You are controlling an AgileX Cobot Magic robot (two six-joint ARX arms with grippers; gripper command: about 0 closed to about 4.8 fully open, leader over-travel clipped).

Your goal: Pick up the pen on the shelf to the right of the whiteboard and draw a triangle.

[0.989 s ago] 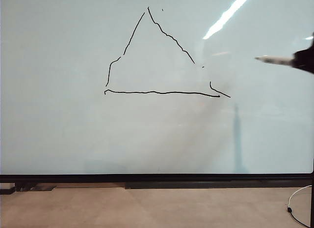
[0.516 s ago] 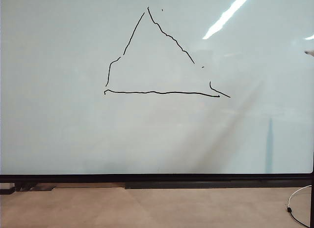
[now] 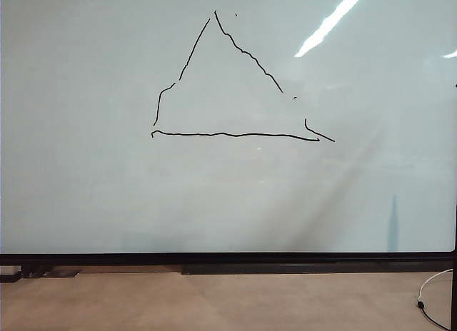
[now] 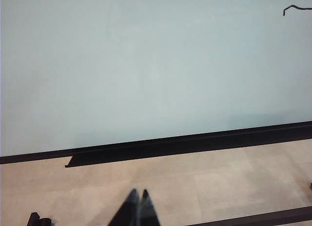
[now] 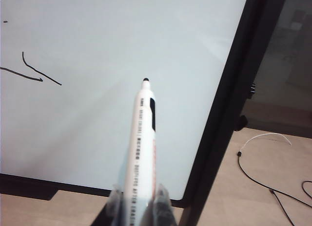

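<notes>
The whiteboard (image 3: 86,188) fills nearly the whole exterior view, its black bottom frame running just above the pale floor (image 3: 214,302). On it stands the triangle (image 3: 235,135), a thin wobbly black outline in the upper middle of the board: the base runs nearly level, the two sides meet near the top, and small gaps show at the corners, with a short separate stroke crossing at the lower right corner. Neither arm shows in the exterior view. In the right wrist view the right gripper (image 5: 139,206) pinches the pen (image 5: 141,153) between its fingers, the white barrel with its barcode label sticking straight out and the dark tip aimed toward the board's lower right part, near the black side frame; the tip looks to be off the surface, well apart from the triangle's lower right corner. A white cable (image 5: 265,138) lies on the floor beyond the board's edge. In the left wrist view the left gripper (image 4: 138,209) hangs low before the board's bottom frame, its fingertips pressed together on nothing.
</notes>
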